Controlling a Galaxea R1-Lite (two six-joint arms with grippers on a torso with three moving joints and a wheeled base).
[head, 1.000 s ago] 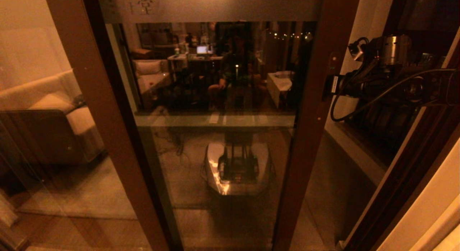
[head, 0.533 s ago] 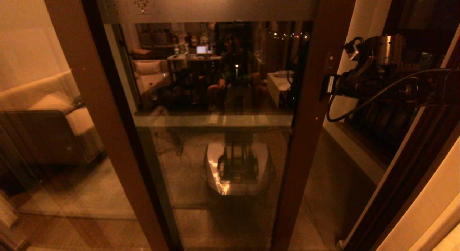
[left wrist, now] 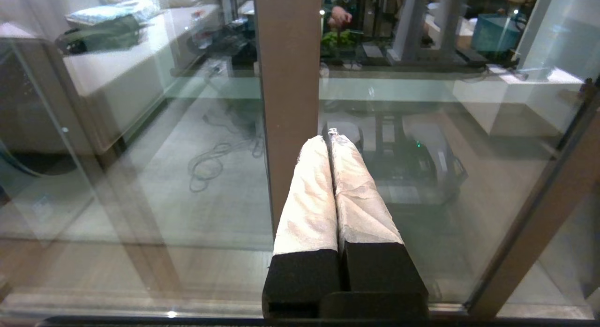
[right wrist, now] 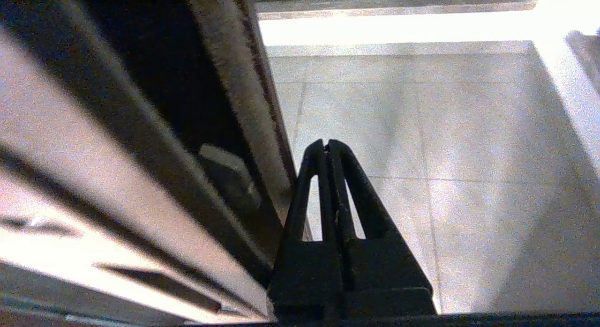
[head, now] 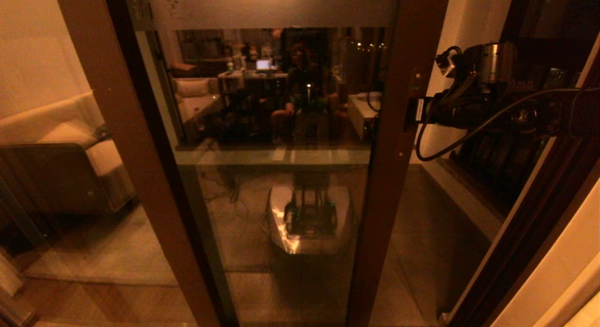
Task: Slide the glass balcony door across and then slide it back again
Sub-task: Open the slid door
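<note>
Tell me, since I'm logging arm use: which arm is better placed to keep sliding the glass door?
Right. The right gripper, jaws shut, sits against the edge of the glass balcony door by its stile. The left gripper, also shut, hangs low in front of the glass, away from that edge.

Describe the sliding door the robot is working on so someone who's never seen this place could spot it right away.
Facing the wall of brown-framed glass, find the tall middle panel reflecting the lit room: that is the glass balcony door. The shut right gripper is at its right-hand edge, beside the open gap to the balcony. Unlike the left-hand panel, it has a frosted band across the top.
</note>
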